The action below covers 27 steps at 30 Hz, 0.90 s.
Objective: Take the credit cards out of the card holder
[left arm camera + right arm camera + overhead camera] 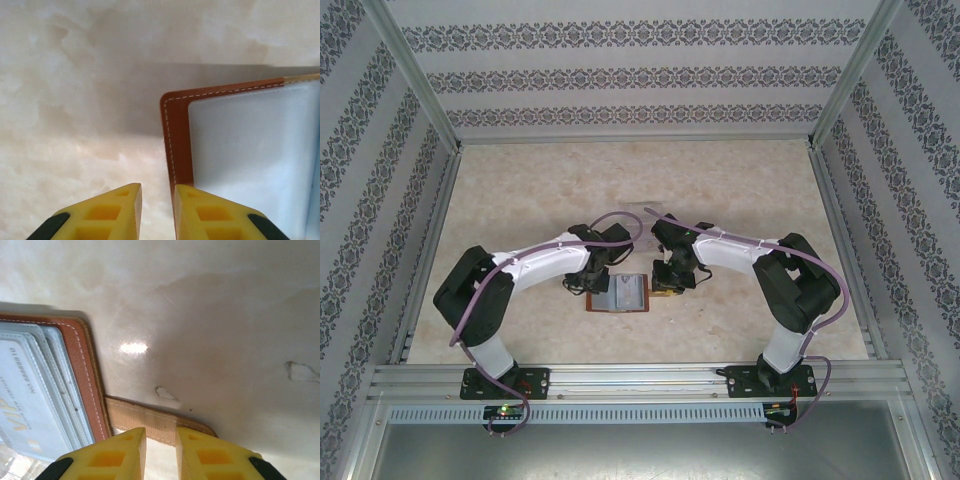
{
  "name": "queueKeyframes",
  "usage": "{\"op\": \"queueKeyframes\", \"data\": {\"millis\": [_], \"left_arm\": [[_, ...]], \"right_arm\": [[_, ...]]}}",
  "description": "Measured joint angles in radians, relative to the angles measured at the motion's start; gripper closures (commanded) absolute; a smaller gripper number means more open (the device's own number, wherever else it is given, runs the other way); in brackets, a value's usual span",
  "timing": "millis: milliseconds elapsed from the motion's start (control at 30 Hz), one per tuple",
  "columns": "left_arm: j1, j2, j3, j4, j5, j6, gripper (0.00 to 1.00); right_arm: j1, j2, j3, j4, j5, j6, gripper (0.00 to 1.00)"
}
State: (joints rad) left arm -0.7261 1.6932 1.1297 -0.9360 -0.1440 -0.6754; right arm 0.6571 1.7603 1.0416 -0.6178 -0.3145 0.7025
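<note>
Yellow fingers (110, 212) of the left claw (158, 194) sit closest in the left wrist view. They are a narrow gap apart with nothing between them but bare table (75, 100). One tip overlaps the stitched brown border along the wallet's side. The wallet (177, 145) lies open and flat near the middle of the table, between the two arms, with its pale grey-blue pocket facing up.

The right claw (160, 436) also shows a slim gap and clamps nothing. Its tips hang over the tan strap (135, 415) that sticks out from the wallet's edge, but I cannot tell whether they press on it. Past the strap come the brown border and the layered pockets. A pale card (30, 405) printed "VIP" with a number is tucked inside them.

The cards look thin, stiff, light and slick, and the pocket will probably cling to them. The wallet itself is light and soft, so it is likely to slide on this glossy table unless one claw pins it by the strap or border. The other claw should pinch a card by whichever edge pokes out of its pocket and draw it straight along the slot. Which edge that is, I cannot make out.
</note>
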Motion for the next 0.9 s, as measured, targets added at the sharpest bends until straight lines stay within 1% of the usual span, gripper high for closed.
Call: {"op": "queueKeyframes", "data": {"millis": [133,233,367,500,600,900], "left_arm": [[0.002,-0.05,0.023,-0.003,0.003,0.0,0.76],[0.011,-0.091,0.027,0.0,0.03,0.0,0.76],[0.037,-0.131,0.012,0.062,0.129,-0.002,0.76],[0.072,-0.151,-0.058,0.182,0.265,-0.022,0.79],[0.08,-0.151,-0.106,0.253,0.343,-0.04,0.8],[0.108,-0.135,-0.182,0.414,0.481,-0.078,0.83]], "right_arm": [[0.0,-0.003,0.024,-0.013,0.004,-0.002,0.75],[0.0,-0.013,0.031,-0.017,0.003,-0.001,0.74],[0.001,-0.016,0.038,-0.013,-0.01,0.003,0.74],[0.007,-0.016,0.039,0.007,-0.036,0.013,0.73],[0.014,-0.016,0.041,0.025,-0.055,0.028,0.74],[0.029,0.011,0.061,0.072,-0.092,0.052,0.73]]}}
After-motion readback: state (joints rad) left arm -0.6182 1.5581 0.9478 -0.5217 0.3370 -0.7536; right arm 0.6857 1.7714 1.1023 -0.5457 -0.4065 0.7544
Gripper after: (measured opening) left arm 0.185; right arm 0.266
